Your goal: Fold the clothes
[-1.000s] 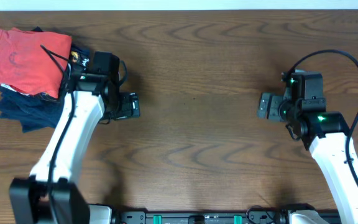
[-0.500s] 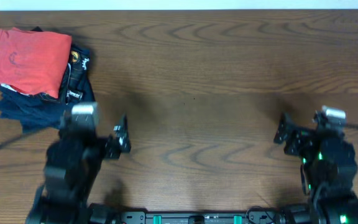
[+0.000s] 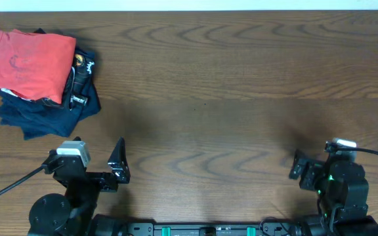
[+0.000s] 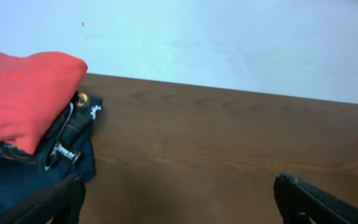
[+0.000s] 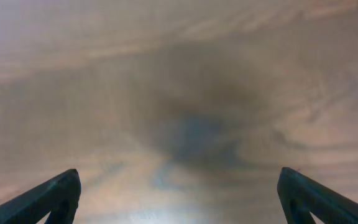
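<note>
**Entry: T-shirt position relative to both grippers**

The red-orange T-shirt (image 3: pixel 28 62) is seen lying folded at the far left corner of the table (image 3: pixel 228 78). It rests on top of a pile of dark jeans (image 3: pixel 41 111).

The left gripper (image 3: pixel 117 167) is held high at the near edge. From it the shirt lies ahead and to the left, well apart. The right gripper (image 3: pixel 299 172) is placed at the near right, much farther from the shirt, so the left arm is judged the nearer one for any further handling.

In both wrist views the fingers are spread wide with nothing between them.

The shirt's long axis runs roughly left to right along the far edge, slightly tilted. A rounded fold is turned toward the table centre. The collar end cannot be told.
</note>
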